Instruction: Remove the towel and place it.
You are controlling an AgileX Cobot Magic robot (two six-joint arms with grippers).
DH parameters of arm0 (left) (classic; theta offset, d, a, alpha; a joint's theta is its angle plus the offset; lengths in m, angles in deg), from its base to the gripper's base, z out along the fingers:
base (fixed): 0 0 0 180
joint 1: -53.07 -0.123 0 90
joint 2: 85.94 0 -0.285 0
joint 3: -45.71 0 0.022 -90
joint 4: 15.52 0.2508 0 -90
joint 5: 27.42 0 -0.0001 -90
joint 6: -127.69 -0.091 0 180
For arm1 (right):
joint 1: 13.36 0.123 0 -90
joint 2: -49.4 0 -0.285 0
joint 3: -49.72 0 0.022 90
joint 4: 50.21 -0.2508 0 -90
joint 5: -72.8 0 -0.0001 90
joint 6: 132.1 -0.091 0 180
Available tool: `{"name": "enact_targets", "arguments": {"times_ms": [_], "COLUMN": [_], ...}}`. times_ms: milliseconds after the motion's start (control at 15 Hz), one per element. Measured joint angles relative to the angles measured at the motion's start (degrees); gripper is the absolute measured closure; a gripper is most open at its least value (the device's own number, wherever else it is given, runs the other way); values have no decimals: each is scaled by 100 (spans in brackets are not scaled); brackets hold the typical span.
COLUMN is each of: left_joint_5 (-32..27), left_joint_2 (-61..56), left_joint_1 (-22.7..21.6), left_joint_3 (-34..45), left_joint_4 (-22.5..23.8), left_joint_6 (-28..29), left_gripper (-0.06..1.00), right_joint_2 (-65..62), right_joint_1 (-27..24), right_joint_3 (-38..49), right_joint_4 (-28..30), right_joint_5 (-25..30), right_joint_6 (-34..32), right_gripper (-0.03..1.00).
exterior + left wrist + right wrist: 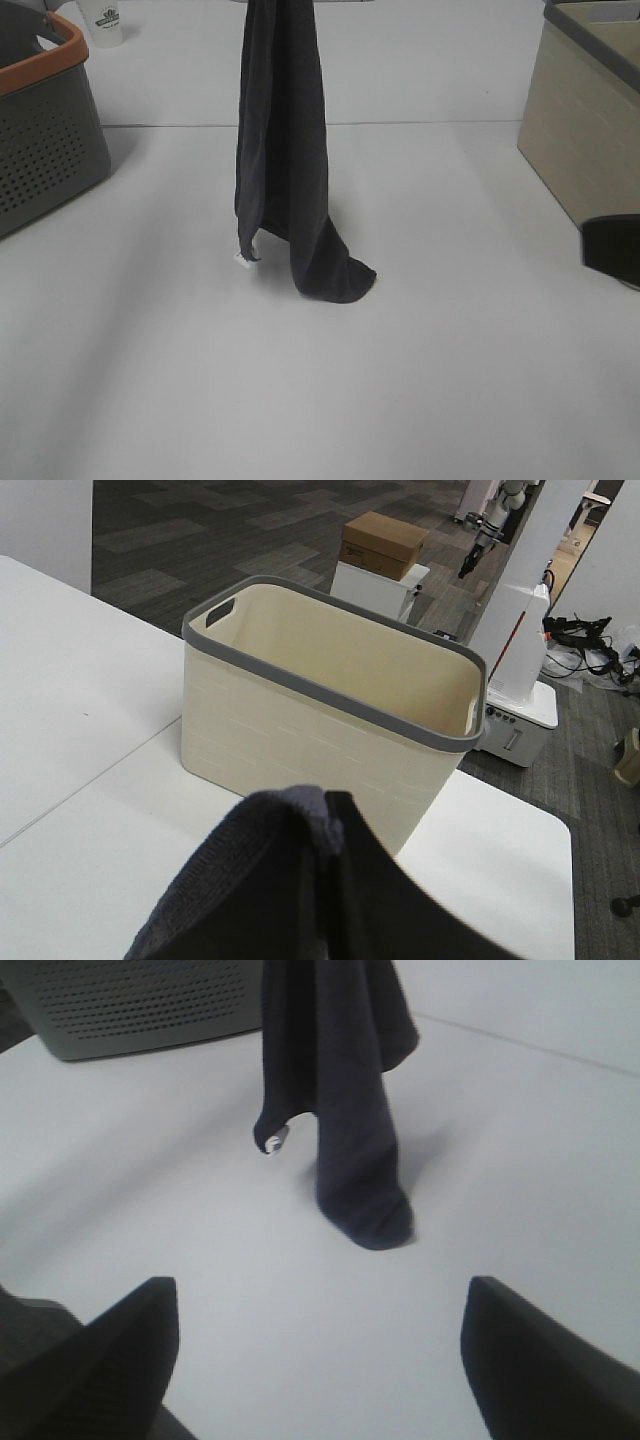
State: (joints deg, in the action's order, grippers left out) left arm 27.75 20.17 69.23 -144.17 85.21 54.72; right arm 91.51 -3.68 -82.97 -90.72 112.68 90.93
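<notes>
Hanging upright past the exterior view's upper edge, the charcoal towel [285, 150] is touching the white tabletop [450, 380] with its folded lower end, well apart from the orange-rimmed grey basket [45, 150]. Its white tag [241, 259] is dangling at the corner nearer that basket. The left fingers [390, 900] are clamping the towel's bunched top. The right fingers [110, 1360] are standing wide apart and empty, farther from that basket than the towel.

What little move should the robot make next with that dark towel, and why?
Probably lift the towel a little higher before carrying it anywhere. It hangs from a point above the top of the exterior view, but its lower end rests bunched on the table. Moving sideways now would likely drag it across the surface.
</notes>
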Motion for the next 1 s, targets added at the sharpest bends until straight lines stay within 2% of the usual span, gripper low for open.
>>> {"name": "enact_targets", "arguments": {"times_ms": [133,267,400,467,533,667,733,867,1000], "left_joint_5": [6,-298,-682,-842,-911,-1037,-1043,-1100,-1450], "left_joint_2": [0,0,0,0,0,0,0,0,-80], "left_joint_1": [0,0,0,0,0,23,23,23,29], "left_joint_3": [0,0,6,6,6,6,6,6,6], "left_joint_4": [0,0,0,0,0,0,0,0,0], "left_joint_6": [69,309,567,625,647,670,670,676,688], "left_gripper": [94,94,94,94,94,94,94,94,94], "right_joint_2": [1106,1977,2590,2876,3002,3633,4372,5076,5397], "right_joint_1": [0,74,710,1238,1461,2504,3180,3529,3678], "right_joint_3": [0,0,0,0,0,-195,-659,-1220,-1507], "right_joint_4": [-1324,-2429,-3300,-3787,-3982,-4624,-4813,-4830,-4853], "right_joint_5": [-275,-670,-1473,-2206,-2624,-3908,-4555,-4767,-4876], "right_joint_6": [1283,2384,3300,3621,3736,4165,4165,4034,3948], "right_gripper": [22,22,22,23,23,23,25,25,26]}}
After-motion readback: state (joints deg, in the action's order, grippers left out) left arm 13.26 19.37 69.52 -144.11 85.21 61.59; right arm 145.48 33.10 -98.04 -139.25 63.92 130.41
